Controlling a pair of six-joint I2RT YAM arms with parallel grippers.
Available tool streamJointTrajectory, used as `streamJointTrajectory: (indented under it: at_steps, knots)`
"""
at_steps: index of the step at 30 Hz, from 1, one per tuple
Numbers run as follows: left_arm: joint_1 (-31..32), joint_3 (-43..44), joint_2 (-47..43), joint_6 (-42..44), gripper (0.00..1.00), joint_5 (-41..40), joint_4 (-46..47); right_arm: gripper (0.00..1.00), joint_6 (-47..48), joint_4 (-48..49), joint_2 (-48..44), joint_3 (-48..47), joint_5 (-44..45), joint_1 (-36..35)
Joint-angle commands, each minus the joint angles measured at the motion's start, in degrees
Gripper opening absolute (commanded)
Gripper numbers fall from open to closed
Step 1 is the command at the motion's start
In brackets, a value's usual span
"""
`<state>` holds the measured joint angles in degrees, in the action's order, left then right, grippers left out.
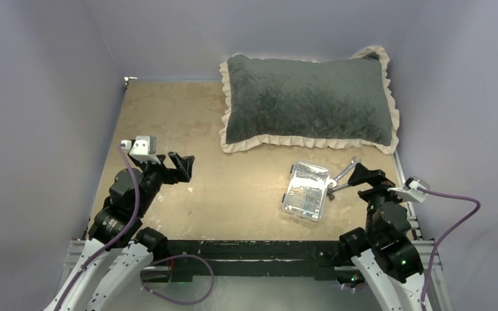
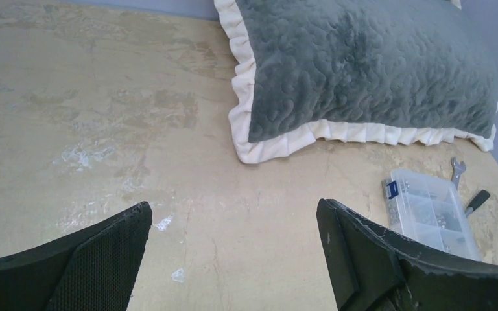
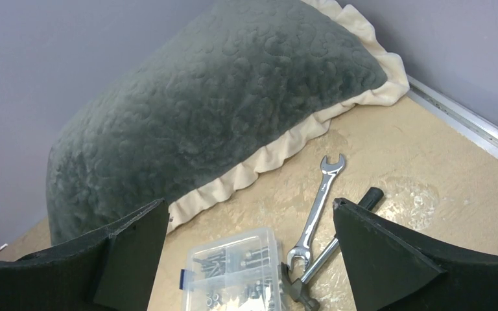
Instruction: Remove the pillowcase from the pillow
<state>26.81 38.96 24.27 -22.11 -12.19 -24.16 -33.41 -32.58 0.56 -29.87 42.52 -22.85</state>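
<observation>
Jaws of the left gripper (image 2: pixel 233 214) stand wide apart, holding nothing, over the mottled tan tabletop (image 2: pixel 71 97). Its arm is folded low at the near left corner, wrist reaching forward. Ahead of it and to the right lies the plump dark grey-green plush pillowcase (image 2: pixel 363 65) with a cream ruffled frill. It is still stuffed full, with the pillow hidden inside, at the table's far right against the back wall.

The right gripper (image 3: pixel 249 207) is also spread open and empty, its arm bent at the near right. Just below its jaws sits a clear plastic box of small hardware (image 3: pixel 237 275). Beside that are a silver open-ended wrench (image 3: pixel 318 201) and a black-handled tool (image 3: pixel 363 197). The pillowcase is beyond them.
</observation>
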Motion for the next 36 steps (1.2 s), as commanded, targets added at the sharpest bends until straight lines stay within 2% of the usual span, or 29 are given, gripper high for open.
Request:
streamJointTrajectory:
  at_steps: [1,4,9,14,20,30,36]
  knots:
    - [1.3,-0.58,-0.35,-1.55,0.99,-2.07,0.16,0.99,-1.02,0.07,-0.41,-0.28,1.43,0.0]
    - [1.47,-0.55,-1.12,-2.5,0.99,-4.4,-0.75,0.99,-1.29,-0.11,-0.21,-0.28,1.58,0.04]
    - [1.58,-1.53,-0.8,-3.43,0.99,-2.77,-0.31,0.99,-1.48,0.05,0.35,0.0,1.62,0.0]
    - [1.58,-1.78,4.95,-4.05,0.99,0.35,1.62,0.99,-0.91,0.73,0.91,0.32,-1.06,0.03]
    - [1.56,3.46,21.51,-7.06,0.99,6.87,5.41,0.99,0.33,1.84,1.32,0.76,-3.15,0.01]
    - [1.18,22.23,52.79,-3.92,0.99,14.04,17.42,0.99,0.93,1.91,-0.37,0.86,-3.65,0.05]
    - [-3.31,34.64,71.78,-3.79,0.98,18.92,21.47,0.99,0.71,1.49,-0.45,0.54,-2.92,0.02]
